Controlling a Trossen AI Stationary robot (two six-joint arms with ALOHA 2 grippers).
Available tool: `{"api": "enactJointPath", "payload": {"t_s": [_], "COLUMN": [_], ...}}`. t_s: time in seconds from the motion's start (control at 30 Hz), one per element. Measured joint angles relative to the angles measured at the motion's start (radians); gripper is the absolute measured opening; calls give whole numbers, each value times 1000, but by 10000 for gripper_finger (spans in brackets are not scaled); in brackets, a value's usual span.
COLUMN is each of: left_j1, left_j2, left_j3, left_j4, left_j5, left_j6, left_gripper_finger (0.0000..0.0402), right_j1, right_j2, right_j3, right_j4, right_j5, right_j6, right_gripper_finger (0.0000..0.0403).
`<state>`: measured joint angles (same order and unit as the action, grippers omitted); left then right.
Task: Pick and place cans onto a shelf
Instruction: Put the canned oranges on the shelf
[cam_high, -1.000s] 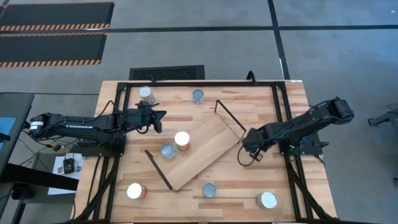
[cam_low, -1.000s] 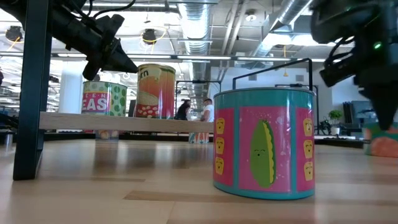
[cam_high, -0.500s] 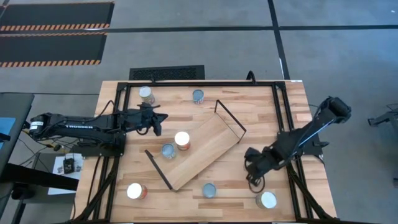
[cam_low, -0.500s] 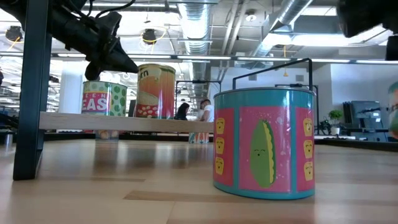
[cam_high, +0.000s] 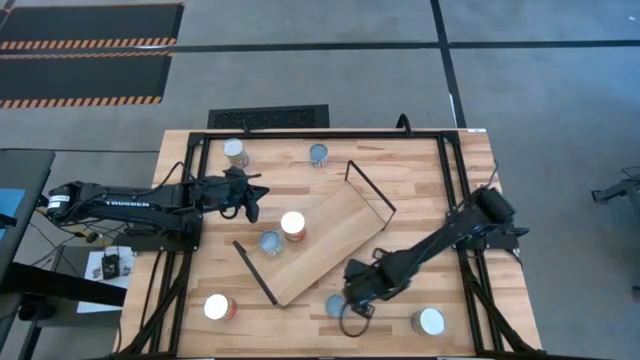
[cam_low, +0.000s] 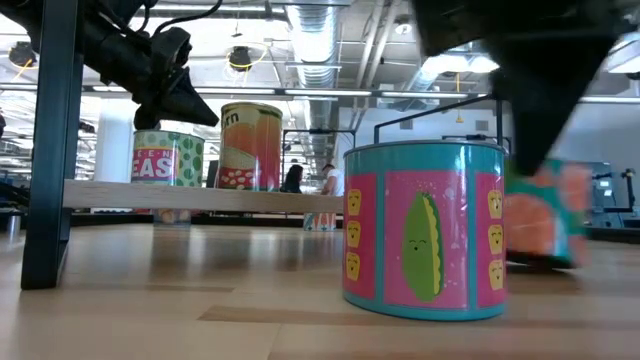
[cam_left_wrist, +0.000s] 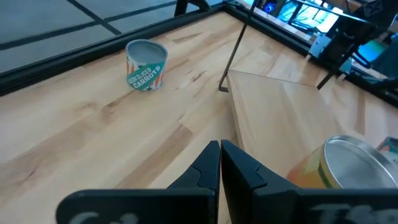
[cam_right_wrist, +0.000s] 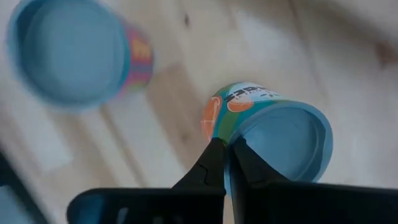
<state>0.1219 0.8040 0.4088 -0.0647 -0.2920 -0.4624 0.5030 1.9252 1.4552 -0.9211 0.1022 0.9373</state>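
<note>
The shelf (cam_high: 325, 240) lies slantwise at mid-table and carries two cans (cam_high: 292, 224) (cam_high: 270, 242). My right gripper (cam_high: 355, 298) is near the table's front edge, beside the pink corn can (cam_high: 336, 305). It is shut on a can with an orange and teal label (cam_right_wrist: 273, 134), which shows blurred in the low view (cam_low: 540, 215). My left gripper (cam_high: 255, 190) is shut and empty above the table, left of the shelf. Other cans stand on the table at the far left (cam_high: 236, 150), far middle (cam_high: 318, 154), near left (cam_high: 218, 307) and near right (cam_high: 428, 321). My right gripper holds the orange and teal can at its top rim (cam_right_wrist: 231, 134), pinched between the two fingers, which come from above. The fingers hide the exact place of contact. The can hangs tilted below them, low over the table; whether its bottom touches I cannot tell.
The corn can (cam_low: 425, 230) stands close beside the held can. Black wire brackets (cam_high: 370, 190) (cam_high: 255, 270) stick up at the shelf's short ends. A black frame (cam_high: 450, 200) runs along the table's sides. Bare wood lies between the shelf and the right edge.
My right gripper has swung from beside the shelf's right end toward the table's near edge and leftward, ending next to the corn can. The orange and teal can has travelled with it. My left gripper has stayed shut and almost still.
</note>
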Motion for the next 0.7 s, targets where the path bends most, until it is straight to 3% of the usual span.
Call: {"api": "enactJointPath", "payload": {"t_s": [0.27, 0.5, 0.7], "left_j1": [0, 0, 0], "left_j2": [0, 0, 0], "left_j3": [0, 0, 0], "left_j4": [1, 2, 3], "left_j5": [36, 52, 51], "left_j6": [22, 22, 32], "left_gripper_finger": [0, 0, 0], "right_j1": [-68, -74, -65], "right_j2": [131, 142, 140], "right_j3": [178, 194, 194], "right_j4": [-13, -8, -8], "right_j5": [15, -14, -22], "right_j6": [-147, -185, -194], "right_gripper_finger": [11, 32, 8]}}
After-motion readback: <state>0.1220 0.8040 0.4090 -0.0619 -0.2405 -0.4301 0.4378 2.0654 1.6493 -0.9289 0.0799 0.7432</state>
